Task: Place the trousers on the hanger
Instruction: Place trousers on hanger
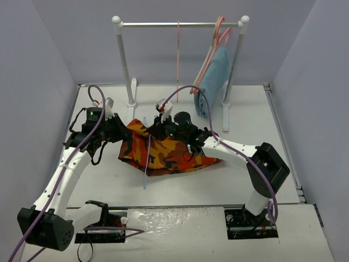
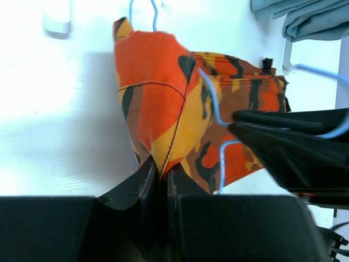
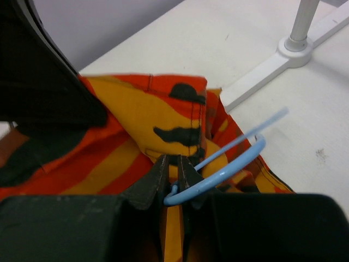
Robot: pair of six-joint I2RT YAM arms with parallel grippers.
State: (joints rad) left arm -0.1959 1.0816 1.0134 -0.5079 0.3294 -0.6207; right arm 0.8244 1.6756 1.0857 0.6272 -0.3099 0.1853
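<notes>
The camouflage trousers (image 1: pixel 169 153) are held up off the table at their left end between my two arms, draped over the thin light-blue hanger (image 1: pixel 146 164). One end of its wire sticks out at the front. My left gripper (image 1: pixel 121 132) is shut on the trousers' left edge; in the left wrist view the fabric (image 2: pixel 158 98) is pinched between the jaws (image 2: pixel 162 170). My right gripper (image 1: pixel 162 130) is shut on the hanger near its hook, and the wire (image 3: pixel 229 166) is clamped at the jaws (image 3: pixel 174 166) with the trousers (image 3: pixel 136 125) behind. The hanger wire (image 2: pixel 215 109) also shows in the left wrist view.
A white clothes rack (image 1: pixel 180 24) stands at the back. It carries pink hangers (image 1: pixel 218 30), a plain light-blue garment (image 1: pixel 214 82) and a thin red hanger (image 1: pixel 178 60). Its feet (image 1: pixel 131 103) rest on the table just behind the grippers. Grey walls close in both sides.
</notes>
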